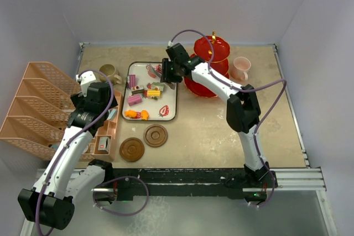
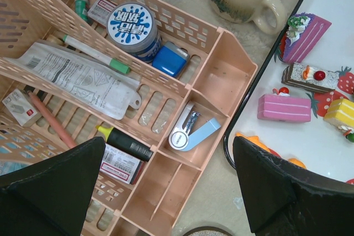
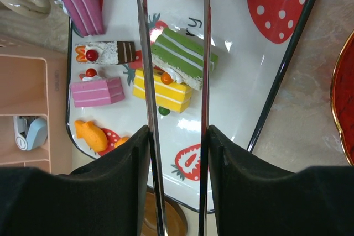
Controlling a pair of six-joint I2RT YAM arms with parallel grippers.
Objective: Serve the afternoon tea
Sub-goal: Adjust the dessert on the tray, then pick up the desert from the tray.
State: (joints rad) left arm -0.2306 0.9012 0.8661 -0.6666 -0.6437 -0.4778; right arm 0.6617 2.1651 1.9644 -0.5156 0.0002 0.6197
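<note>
Toy sweets lie on the strawberry tray (image 1: 168, 95): a green cake (image 3: 185, 62), a yellow cake (image 3: 163, 89), a pink cake (image 3: 97, 92) and an orange fish (image 3: 91, 135). My right gripper (image 3: 177, 136) hangs over the tray (image 3: 287, 64), partly open around long metal tweezers (image 3: 145, 53) whose two arms stand apart above the green and yellow cakes. My left gripper (image 2: 168, 192) is open and empty over the peach organiser (image 2: 166, 186). The olive-brown mug (image 1: 109, 73) stands left of the tray. The red stand (image 1: 213, 62) and pink mug (image 1: 240, 69) are at the back right. Two brown coasters (image 1: 155, 135) (image 1: 131, 149) lie in front of the tray.
The peach desk organiser (image 1: 41, 109) fills the left side, holding a stapler (image 2: 191, 132), a highlighter (image 2: 124, 143), pens and a round tin (image 2: 131, 23). White walls close in the table at the back and sides.
</note>
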